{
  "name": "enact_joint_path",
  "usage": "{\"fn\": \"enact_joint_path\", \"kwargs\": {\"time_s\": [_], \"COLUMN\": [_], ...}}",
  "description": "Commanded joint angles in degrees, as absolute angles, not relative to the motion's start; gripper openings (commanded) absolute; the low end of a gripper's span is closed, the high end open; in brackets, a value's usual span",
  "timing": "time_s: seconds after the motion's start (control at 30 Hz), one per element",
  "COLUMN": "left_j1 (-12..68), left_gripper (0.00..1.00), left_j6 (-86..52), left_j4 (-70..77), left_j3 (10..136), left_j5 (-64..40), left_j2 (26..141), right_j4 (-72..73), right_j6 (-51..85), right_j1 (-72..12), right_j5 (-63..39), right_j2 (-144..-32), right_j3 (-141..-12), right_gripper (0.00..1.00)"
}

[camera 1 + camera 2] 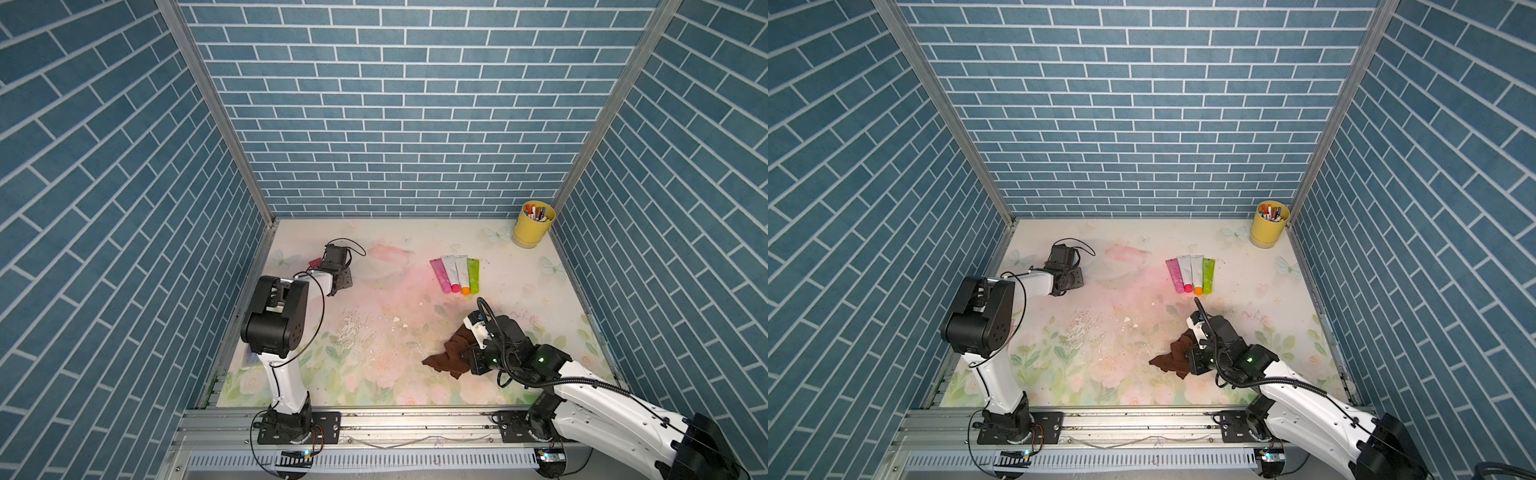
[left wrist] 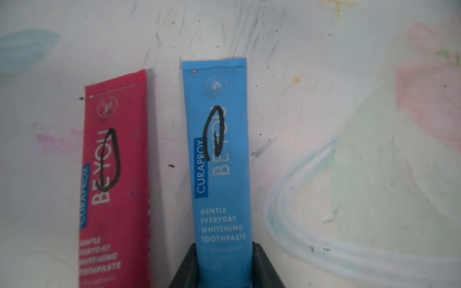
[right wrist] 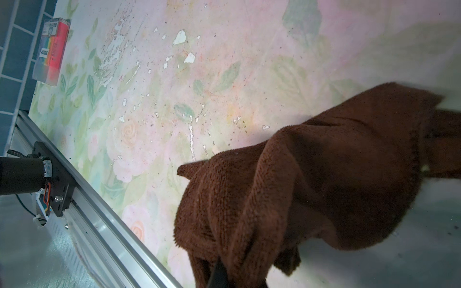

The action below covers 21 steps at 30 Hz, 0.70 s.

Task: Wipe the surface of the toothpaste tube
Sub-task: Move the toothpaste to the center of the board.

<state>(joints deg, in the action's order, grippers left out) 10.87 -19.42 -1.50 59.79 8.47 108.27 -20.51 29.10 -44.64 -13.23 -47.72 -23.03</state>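
Left gripper [image 2: 224,251] pinches the blue tube [image 2: 219,159] beside the red tube [image 2: 117,179]; right gripper [image 3: 219,274] clamps the cloth [image 3: 311,179]. Next, I reckon: carry cloth over, rub the scribble [image 2: 214,129].

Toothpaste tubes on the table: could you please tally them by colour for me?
Pink tube: 1
White tubes: 2
Green tube: 1
Red tube: 1
Blue tube: 1
Total: 6
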Motion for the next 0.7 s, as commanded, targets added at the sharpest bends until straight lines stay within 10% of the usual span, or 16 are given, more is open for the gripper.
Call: {"fn": "enact_joint_path", "kwargs": {"time_s": [0.0,0.67], "left_j1": [13.8,57.0], "left_gripper": [0.18,0.13], "left_j6": [-18.8,-14.8], "left_j4": [-3.1,-0.5], "left_j3": [56.9,46.8], "left_j5": [7.3,7.3], "left_j2": [105.1,92.8], "right_j4": [-22.5,-30.9], "right_j6": [29.2,27.3], "right_j1": [-44.8,-32.8], "right_j5": [-10.1,-6.0], "right_j2": [-46.1,-46.8], "right_j3": [-23.5,-33.8], "right_gripper": [0.0,0.0]}}
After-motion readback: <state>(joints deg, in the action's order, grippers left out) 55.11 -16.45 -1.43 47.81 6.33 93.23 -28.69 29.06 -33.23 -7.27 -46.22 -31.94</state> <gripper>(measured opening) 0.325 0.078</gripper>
